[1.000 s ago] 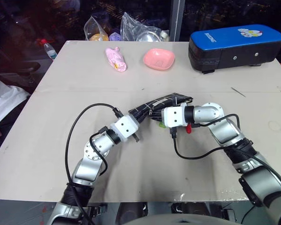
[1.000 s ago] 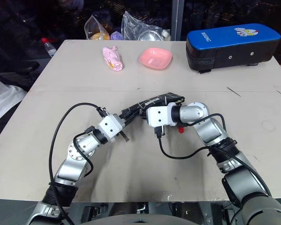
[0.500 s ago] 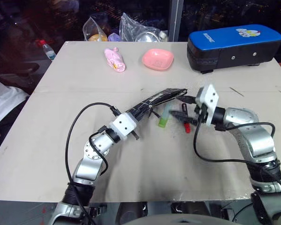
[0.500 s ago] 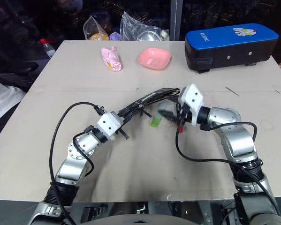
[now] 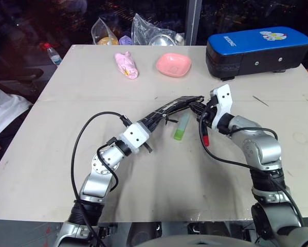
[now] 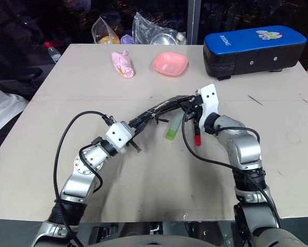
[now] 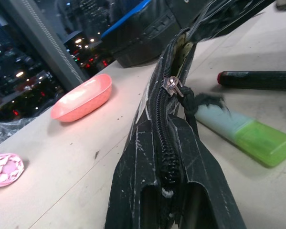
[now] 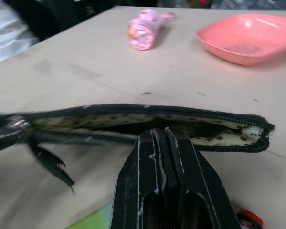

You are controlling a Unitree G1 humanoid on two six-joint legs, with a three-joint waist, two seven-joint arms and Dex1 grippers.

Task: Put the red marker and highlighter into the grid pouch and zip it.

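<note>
My left gripper [image 5: 149, 125] is shut on the near end of the grid pouch [image 5: 170, 108] and holds it on edge, raised off the table with its zipper [image 7: 173, 84] partly open. My right gripper [image 5: 203, 109] is shut at the pouch's far end. Its fingertips [image 8: 160, 132] lie against the lower lip of the open mouth [image 8: 133, 122], and I cannot tell whether they pinch it. The pale green highlighter [image 5: 182, 126] lies flat on the table just beside the pouch. Under my right wrist lies the red marker [image 6: 197, 138], its red cap toward me.
A pink bowl [image 5: 173, 64] and a pink wrapped thing [image 5: 127, 65] sit at the back. The blue-topped black case [image 5: 259, 49] stands at the back right. Plastic bags [image 5: 148, 32] and a bottle [image 5: 51, 52] line the far edge. A person's white sleeve [image 5: 2, 110] is at the left.
My right gripper swung from the pouch's middle out to the right, opened, then came back to the pouch's far end and shut. The highlighter and marker now lie uncovered. The left gripper kept still.
</note>
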